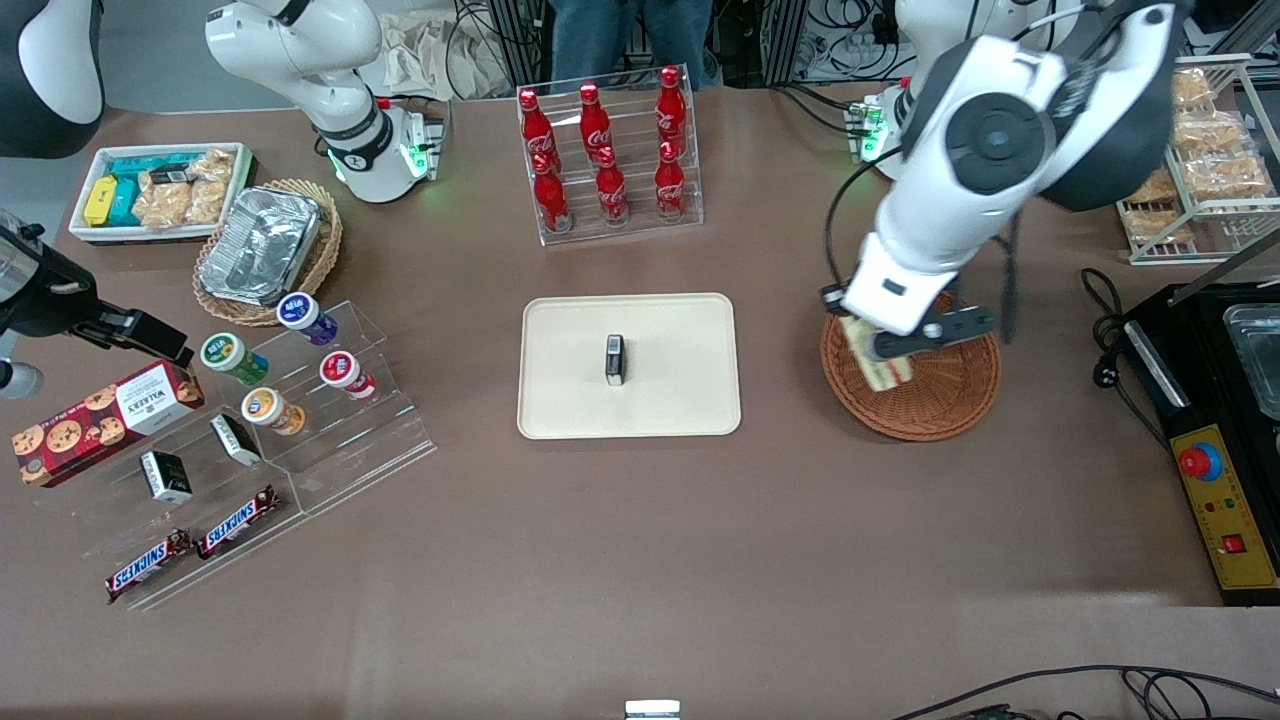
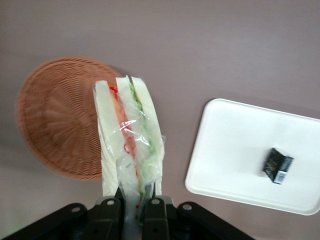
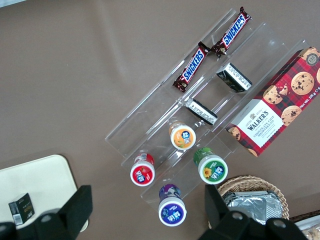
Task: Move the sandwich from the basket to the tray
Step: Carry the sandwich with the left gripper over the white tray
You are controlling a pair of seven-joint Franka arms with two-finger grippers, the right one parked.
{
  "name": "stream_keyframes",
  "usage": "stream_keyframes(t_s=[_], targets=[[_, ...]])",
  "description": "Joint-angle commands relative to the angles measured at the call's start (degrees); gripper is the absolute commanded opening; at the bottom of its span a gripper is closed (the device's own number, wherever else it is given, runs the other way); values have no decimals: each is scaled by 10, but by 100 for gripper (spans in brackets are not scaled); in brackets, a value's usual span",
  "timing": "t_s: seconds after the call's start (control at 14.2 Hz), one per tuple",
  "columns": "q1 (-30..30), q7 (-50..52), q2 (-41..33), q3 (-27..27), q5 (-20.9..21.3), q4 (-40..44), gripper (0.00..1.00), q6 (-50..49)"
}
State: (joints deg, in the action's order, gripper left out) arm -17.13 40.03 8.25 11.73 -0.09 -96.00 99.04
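The sandwich [image 2: 131, 145] is in my grasp: my gripper [image 2: 134, 206] has its two fingers [image 2: 111, 212] closed on the wrapped end of the wedge, so the white bread with its orange, red and green layers juts out straight ahead of my fingertips, clear film crinkled around it. In the front view the sandwich [image 1: 878, 362] hangs under my gripper [image 1: 905, 345], lifted off the wicker and over the part of the basket [image 1: 935, 400] that lies toward the tray. The basket [image 2: 55, 117] sits below me, round, reddish-brown, and nothing else shows in it. Just beside it, toward the parked arm's end of the table, lies the tray [image 1: 680, 400], flat and cream-coloured, apart from the basket with bare brown table between them. A small black box [image 1: 614, 359] stands near the tray's middle; from my wrist I see the same black box [image 2: 278, 165] lying well apart from the sandwich tip. Farther from the front camera than the tray stands a clear rack of red cola bottles [image 1: 607, 160].
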Motion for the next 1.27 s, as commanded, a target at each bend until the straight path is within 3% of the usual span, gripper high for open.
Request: stream_keyframes(t_s=[0.0, 0.14, 0.49, 0.84, 1.2], targets=[[-31, 11, 30, -2, -15, -9, 0, 47], [-40, -3, 61, 11, -46, -9, 0, 90], [-92, -8, 102, 31, -68, -61, 0, 252], [-123, -12, 129, 30, -51, -167, 0, 402], [-128, -7, 163, 29, 9, -184, 0, 430]])
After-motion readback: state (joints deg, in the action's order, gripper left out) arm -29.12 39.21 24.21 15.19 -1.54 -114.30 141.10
